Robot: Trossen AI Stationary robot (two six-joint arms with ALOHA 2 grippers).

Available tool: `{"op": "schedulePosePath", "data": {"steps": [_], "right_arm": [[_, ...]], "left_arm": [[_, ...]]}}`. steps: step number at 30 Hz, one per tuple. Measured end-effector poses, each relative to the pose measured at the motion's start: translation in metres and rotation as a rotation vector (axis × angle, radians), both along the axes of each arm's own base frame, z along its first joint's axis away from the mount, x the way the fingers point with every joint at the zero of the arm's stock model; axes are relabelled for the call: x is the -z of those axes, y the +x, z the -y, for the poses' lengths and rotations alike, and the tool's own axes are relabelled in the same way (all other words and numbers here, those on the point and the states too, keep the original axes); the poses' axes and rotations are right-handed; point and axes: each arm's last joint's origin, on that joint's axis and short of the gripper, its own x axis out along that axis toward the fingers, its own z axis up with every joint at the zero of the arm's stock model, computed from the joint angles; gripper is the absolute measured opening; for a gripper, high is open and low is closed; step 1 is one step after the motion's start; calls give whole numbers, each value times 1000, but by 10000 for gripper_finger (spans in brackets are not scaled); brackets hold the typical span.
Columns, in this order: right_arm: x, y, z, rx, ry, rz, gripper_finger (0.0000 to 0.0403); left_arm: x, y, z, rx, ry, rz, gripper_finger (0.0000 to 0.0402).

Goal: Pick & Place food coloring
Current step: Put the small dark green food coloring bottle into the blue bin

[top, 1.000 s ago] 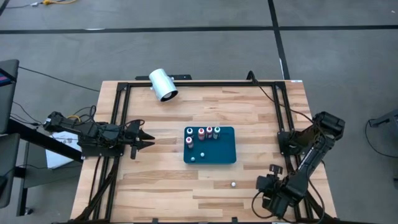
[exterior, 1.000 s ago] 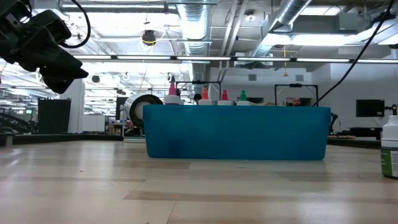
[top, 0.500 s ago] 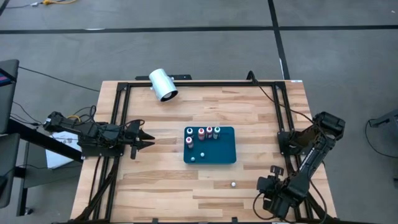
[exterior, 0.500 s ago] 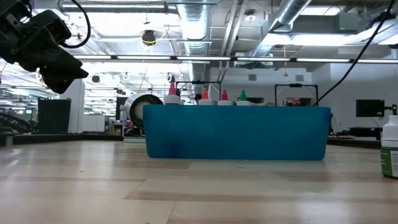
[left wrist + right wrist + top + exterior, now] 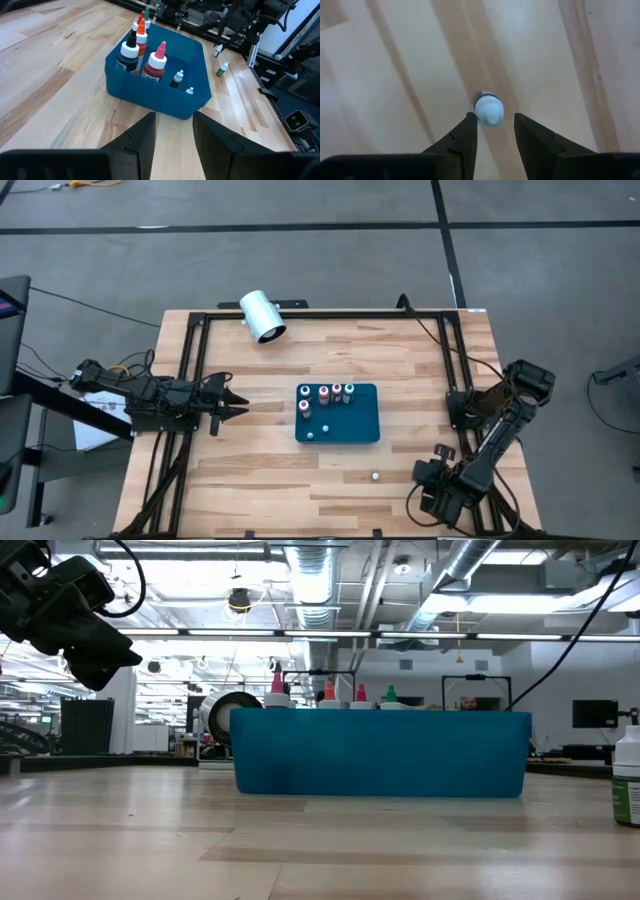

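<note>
The teal tray (image 5: 360, 425) sits mid-table. Several tiny food coloring bottles (image 5: 330, 394) stand upright along its far side, and two more small ones (image 5: 317, 431) rest on its floor. The left wrist view shows the tray (image 5: 165, 95) and its bottles (image 5: 142, 47) too. One white-capped bottle (image 5: 375, 476) stands on the table, near of the tray, and also shows in the low view (image 5: 627, 780). My right gripper (image 5: 492, 120) is open, hovering above a second small bottle to the right of it, which shows just beyond its fingertips. My left gripper (image 5: 235, 408) waits open, left of the tray.
A big white cylinder (image 5: 262, 316) lies on the black frame at the table's far edge. Black frame rails (image 5: 190, 380) run along the left, far and right sides. Bare wood lies between my left gripper and the tray, and near of the tray.
My right arm has shifted slightly by the table's near right corner. The tray, the bottles and my left arm have kept still.
</note>
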Motion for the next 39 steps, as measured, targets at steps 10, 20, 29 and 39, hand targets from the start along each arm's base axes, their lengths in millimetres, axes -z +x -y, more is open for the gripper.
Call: {"op": "schedulePosePath", "data": {"steps": [10,20,29,39], "right_arm": [[6,-1,1,-4,8,14,118],[6,0,2,-4,-5,29,118],[5,6,6,22,-18,52,118],[5,9,7,33,-13,53,118]], "left_arm": [[0,0,0,-1,-3,0,122],[0,0,0,-3,-3,0,122],[0,0,0,-4,-3,0,122],[0,0,0,-4,-2,0,122]]}}
